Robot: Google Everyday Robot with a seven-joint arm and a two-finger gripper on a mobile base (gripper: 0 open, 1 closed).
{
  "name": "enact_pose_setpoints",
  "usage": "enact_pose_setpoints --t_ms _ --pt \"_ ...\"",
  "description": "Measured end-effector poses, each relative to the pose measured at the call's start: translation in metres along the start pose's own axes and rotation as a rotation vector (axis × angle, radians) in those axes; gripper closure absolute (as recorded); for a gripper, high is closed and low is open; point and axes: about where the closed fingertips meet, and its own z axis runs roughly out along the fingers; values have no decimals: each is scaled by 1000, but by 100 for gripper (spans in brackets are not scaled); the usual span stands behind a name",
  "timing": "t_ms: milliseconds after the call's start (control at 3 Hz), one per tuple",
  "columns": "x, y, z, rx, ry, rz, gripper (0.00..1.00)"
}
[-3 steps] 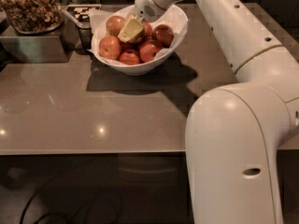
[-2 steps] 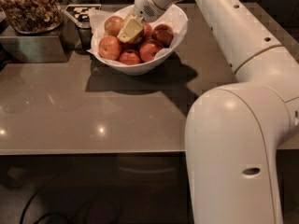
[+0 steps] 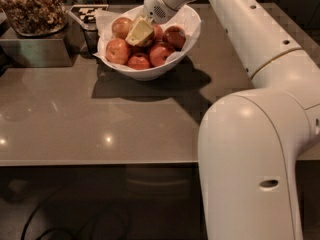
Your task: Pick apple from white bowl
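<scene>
- Camera view: the gripper (image 3: 140, 31) is down inside the white bowl (image 3: 150, 74), at the picture's 12 o'clock; whether it is clenched or released cannot be told.
- The apple (image 3: 121, 27), the palest one, lies at the bowl's 10 o'clock, just beside the gripper at its 9 o'clock.
- Darker red apples (image 3: 160, 54) fill the rest of the bowl.

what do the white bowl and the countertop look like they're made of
The white bowl: probably glazed ceramic, glossy with a wavy rim; could be plastic. The countertop: smooth grey-brown stone or laminate, semi-gloss, showing small bright reflections. The gripper sits down among the apples in the bowl.
</scene>
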Motion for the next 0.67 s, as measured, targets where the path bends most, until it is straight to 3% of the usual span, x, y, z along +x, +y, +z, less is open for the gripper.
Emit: enact_pose_setpoints --t_ms 333,667 --pt "-15 8 -21 24 23 -58 100" --pt "-47 33 -62 39 -27 -152 100"
